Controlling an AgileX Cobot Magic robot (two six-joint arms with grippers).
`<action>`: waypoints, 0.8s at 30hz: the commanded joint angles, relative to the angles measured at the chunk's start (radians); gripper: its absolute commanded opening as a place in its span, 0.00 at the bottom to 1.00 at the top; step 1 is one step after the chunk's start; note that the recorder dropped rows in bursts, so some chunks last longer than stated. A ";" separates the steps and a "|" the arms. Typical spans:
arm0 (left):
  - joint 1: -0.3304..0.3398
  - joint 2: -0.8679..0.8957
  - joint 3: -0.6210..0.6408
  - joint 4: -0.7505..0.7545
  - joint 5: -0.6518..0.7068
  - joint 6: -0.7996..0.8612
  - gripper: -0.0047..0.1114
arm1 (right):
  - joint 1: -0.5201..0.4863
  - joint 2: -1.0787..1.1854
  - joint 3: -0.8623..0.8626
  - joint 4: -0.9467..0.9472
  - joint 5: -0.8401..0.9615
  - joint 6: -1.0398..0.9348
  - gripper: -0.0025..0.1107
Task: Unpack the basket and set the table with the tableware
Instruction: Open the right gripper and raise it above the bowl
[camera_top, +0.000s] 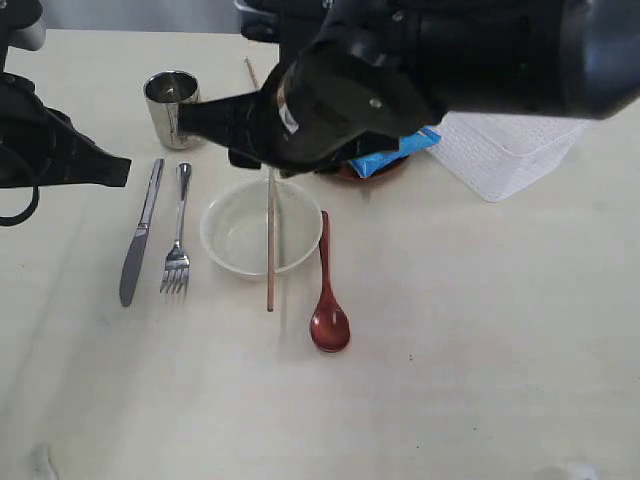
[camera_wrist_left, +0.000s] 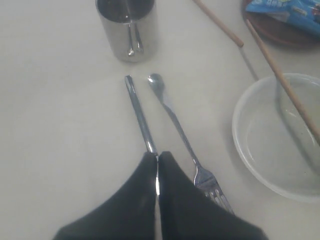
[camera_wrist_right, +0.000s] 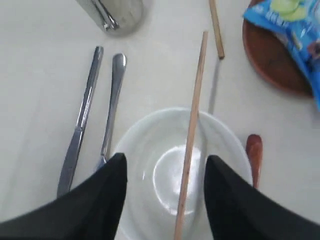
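On the table (camera_top: 480, 350) lie a steel knife (camera_top: 140, 235) and fork (camera_top: 178, 240), side by side left of the white bowl (camera_top: 235, 235). One chopstick (camera_top: 270, 250) rests across the bowl, and the other chopstick (camera_top: 251, 72) lies behind it. The reddish spoon (camera_top: 327, 300) lies to the bowl's right, and the steel cup (camera_top: 172, 105) stands at the back left. My right gripper (camera_wrist_right: 166, 162) hovers open over the bowl, the chopstick (camera_wrist_right: 192, 130) between its fingers but untouched. My left gripper (camera_wrist_left: 157, 156) is shut and empty above the knife (camera_wrist_left: 139, 112). The white basket (camera_top: 510, 150) stands at the right.
A blue crisp packet (camera_top: 395, 150) lies on the brown plate (camera_top: 372, 172) behind the bowl, partly hidden by my right arm. The right arm covers much of the back middle of the exterior view.
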 joint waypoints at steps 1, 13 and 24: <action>0.003 -0.005 0.005 0.004 -0.003 0.000 0.04 | -0.098 -0.012 -0.130 0.076 0.173 -0.308 0.43; 0.003 -0.005 0.005 0.004 -0.003 0.000 0.04 | -0.344 0.390 -0.754 0.523 0.444 -0.936 0.43; 0.003 -0.005 0.005 0.004 -0.003 0.000 0.04 | -0.341 0.900 -1.403 0.513 0.634 -1.051 0.43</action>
